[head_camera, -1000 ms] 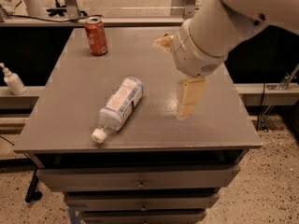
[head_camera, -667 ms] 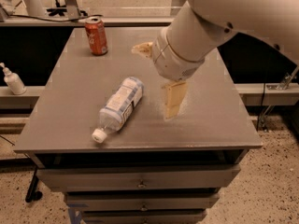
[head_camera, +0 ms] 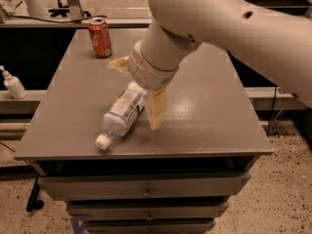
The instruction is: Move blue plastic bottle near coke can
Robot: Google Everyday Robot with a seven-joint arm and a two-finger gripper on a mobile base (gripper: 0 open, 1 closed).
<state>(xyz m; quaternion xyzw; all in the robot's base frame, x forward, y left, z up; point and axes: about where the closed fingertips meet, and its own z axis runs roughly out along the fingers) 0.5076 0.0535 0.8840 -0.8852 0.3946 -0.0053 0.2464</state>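
Hovering low over the counter [head_camera: 209,111], the gripper [head_camera: 133,95] holds its fingers [head_camera: 156,108] wide astride the base end of the blue plastic bottle [head_camera: 122,113] (lying flat, cap toward the front-left edge); contact unclear, possibly none. The coke can [head_camera: 99,37] stands well apart, rear-left.

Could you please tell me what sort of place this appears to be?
Probably a robotics lab or workshop: a grey drawer cabinet serves as worktable, a white pump bottle stands on the bench beside it, and the floor is speckled. The gripper hangs over the blue plastic bottle.
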